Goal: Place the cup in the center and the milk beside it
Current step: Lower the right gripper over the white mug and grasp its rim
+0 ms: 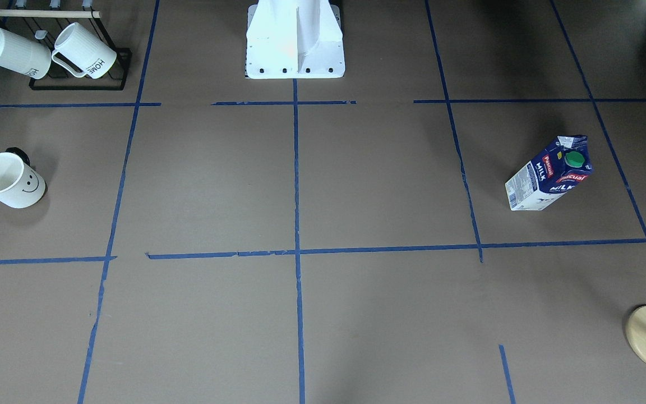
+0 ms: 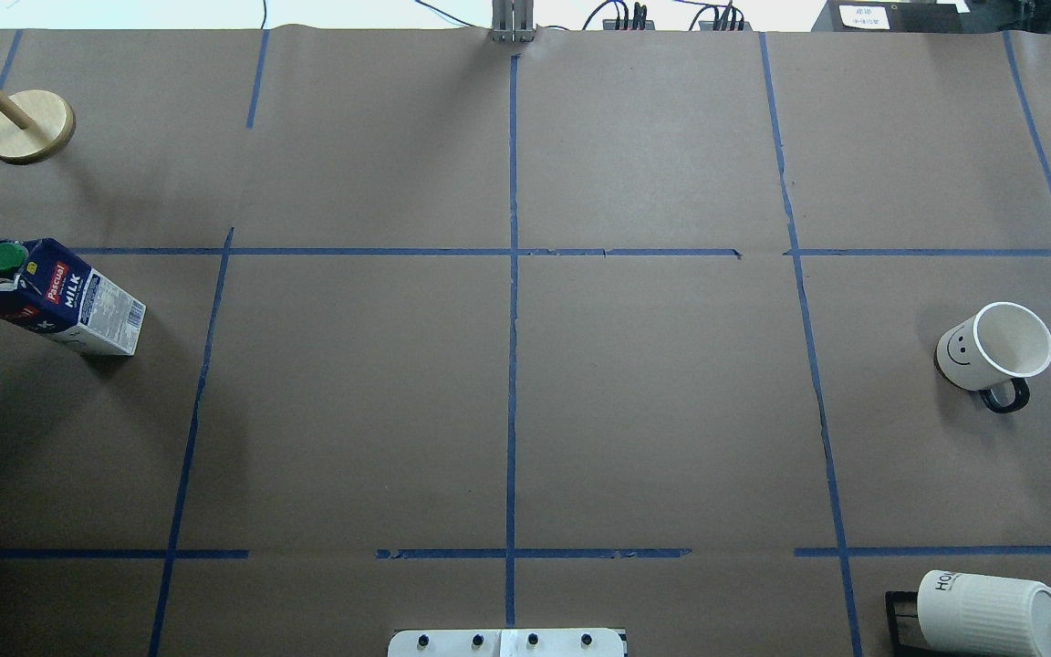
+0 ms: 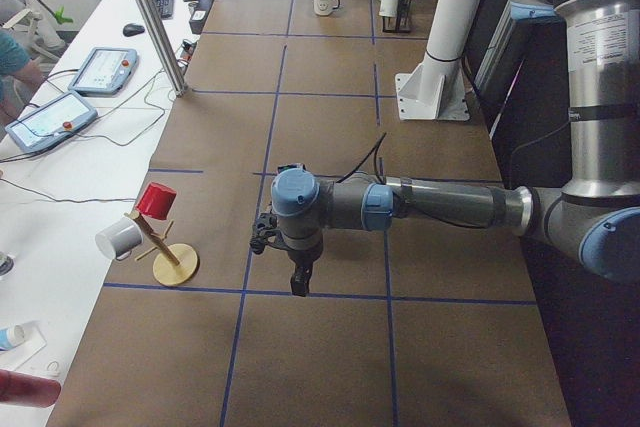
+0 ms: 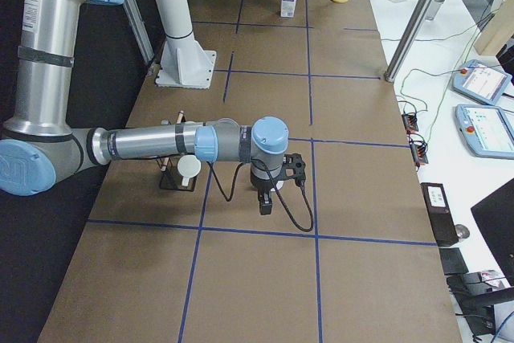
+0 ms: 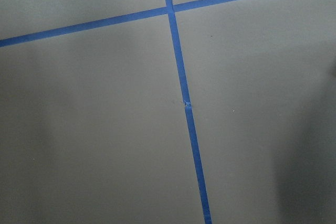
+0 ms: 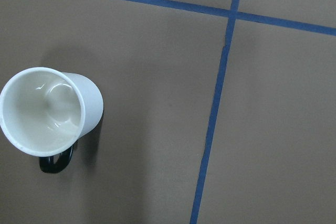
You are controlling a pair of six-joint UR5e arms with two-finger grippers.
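You've nothing placed yet: cup [image 2: 991, 351] at right of worktop [image 2: 671, 411], milk [image 2: 51, 297] at left, both well apart from center [image 2: 512, 252]; left end effector [image 3: 300, 282] and right end effector [image 4: 265, 202] are both spread.

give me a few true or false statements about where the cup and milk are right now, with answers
1. The cup stands upright, mouth up. True.
2. The milk lies flat on its side. False: it stands upright, green cap on top.
3. The cup sits on the center. False: nothing stands on that crossing; the cup is far off on the robot's right.
4. Two HOME mugs rest on a black rack. True.
5. The milk and the cup stand side by side. False: they are at opposite ends of the table, the milk on the robot's left.
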